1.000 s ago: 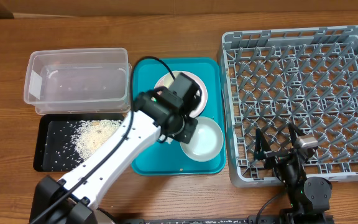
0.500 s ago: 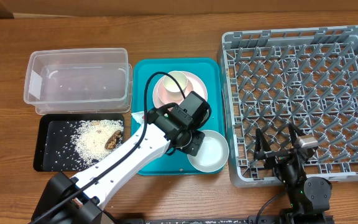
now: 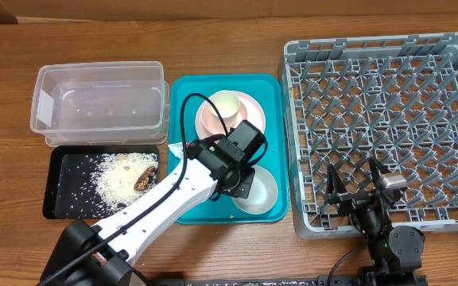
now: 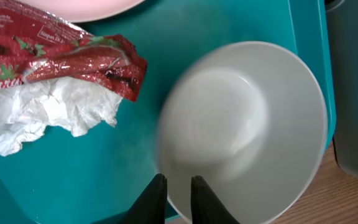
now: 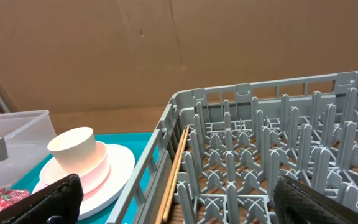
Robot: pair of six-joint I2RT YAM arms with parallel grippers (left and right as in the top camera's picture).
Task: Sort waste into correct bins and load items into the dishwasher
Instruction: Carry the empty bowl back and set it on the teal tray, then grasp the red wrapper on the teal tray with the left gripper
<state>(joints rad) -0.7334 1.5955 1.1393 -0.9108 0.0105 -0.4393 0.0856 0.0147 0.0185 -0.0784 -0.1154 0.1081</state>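
Note:
My left gripper (image 4: pixel 178 190) is opening at the near rim of the round whitish bowl (image 4: pixel 247 118), one finger inside and one outside. In the overhead view the left gripper (image 3: pixel 242 187) and the whitish bowl (image 3: pixel 261 191) are at the front right of the teal tray (image 3: pixel 183 208). The red wrapper (image 4: pixel 61 53) lies on the white napkin (image 4: pixel 30 121) beside the bowl. The pink plate (image 3: pixel 249 119) holds the small pink bowl (image 3: pixel 224 103). My right gripper (image 5: pixel 191 202) is open over the grey dish rack (image 5: pixel 260 155). The white cup is in the small pink bowl.
The clear tub (image 3: pixel 98 103) stands at the back left. The black tray (image 3: pixel 62 171) in front of it holds rice grains (image 3: pixel 118 179) and a brown chunk (image 3: pixel 144 179). The dish rack (image 3: pixel 388 119) fills the right side, and my right gripper (image 3: pixel 355 189) sits at its front edge.
My left gripper moved toward the front of the teal tray, uncovering the plate and small bowl. The whitish bowl shifted front-right with it, then slightly back left. The right arm stayed still.

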